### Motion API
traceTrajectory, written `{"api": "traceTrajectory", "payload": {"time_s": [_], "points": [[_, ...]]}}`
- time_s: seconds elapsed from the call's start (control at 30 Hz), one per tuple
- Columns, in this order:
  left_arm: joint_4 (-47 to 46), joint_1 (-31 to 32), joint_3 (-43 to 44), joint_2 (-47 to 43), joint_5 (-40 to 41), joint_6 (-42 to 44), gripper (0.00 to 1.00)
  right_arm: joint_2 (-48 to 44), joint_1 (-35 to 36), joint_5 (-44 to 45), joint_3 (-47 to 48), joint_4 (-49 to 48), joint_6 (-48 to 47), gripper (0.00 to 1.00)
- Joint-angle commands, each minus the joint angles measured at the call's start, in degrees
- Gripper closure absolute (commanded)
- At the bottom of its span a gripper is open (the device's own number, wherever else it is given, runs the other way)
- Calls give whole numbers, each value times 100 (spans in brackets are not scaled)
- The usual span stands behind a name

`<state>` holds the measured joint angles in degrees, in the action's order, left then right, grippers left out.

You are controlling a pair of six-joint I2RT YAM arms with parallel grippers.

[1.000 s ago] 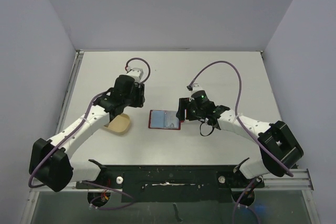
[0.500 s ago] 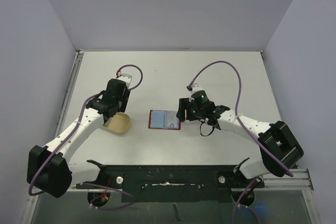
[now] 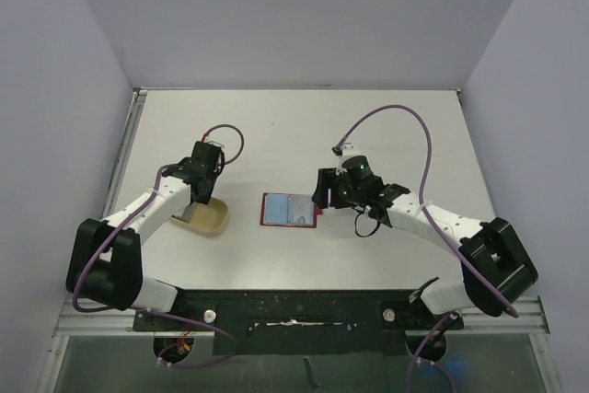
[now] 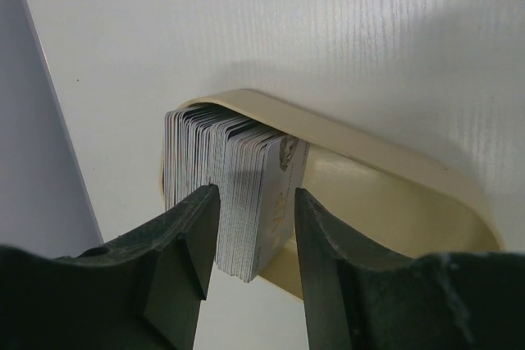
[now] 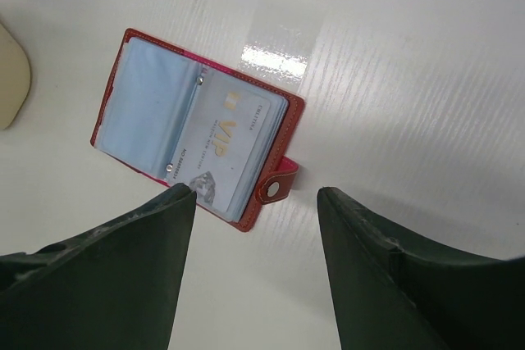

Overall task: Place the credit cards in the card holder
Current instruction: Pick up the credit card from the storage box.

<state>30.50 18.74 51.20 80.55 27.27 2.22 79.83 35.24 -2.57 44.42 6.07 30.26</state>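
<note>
The credit cards point(image 4: 238, 194) stand on edge as a thick stack at the left end of a tan oval dish point(image 4: 385, 153). My left gripper point(image 4: 257, 202) is open and straddles the near corner of the stack. A gap shows between the front card and the right finger point(image 4: 328, 260). The card holder point(image 3: 289, 210) is a red wallet lying open on the table, with one pale VIP card point(image 5: 225, 145) in its right pocket. My right gripper point(image 5: 254, 193) hangs open just above its snap tab point(image 5: 275, 188), holding nothing.
The dish point(image 3: 207, 218) sits left of the card holder point(image 5: 139, 104), with bare white table between them. My left gripper point(image 3: 201, 192) is over the dish and my right gripper point(image 3: 324, 198) is at the wallet's right edge. Grey walls close in the table.
My left arm has swung left and back, bringing its gripper down over the dish and around the cards. The right arm has barely moved.
</note>
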Motion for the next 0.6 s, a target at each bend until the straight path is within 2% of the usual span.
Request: {"api": "traceTrajectory", "payload": {"time_s": [0.0, 0.23, 0.57], "points": [[-39, -28, 73, 220, 280, 68, 60, -252, -72, -114, -4, -316, -90, 38], [24, -28, 96, 378, 738, 95, 60, -378, -160, -162, -113, -348, -90, 39], [89, -14, 122, 512, 763, 42, 62, -401, -246, -230, -179, -417, -64, 39]]}}
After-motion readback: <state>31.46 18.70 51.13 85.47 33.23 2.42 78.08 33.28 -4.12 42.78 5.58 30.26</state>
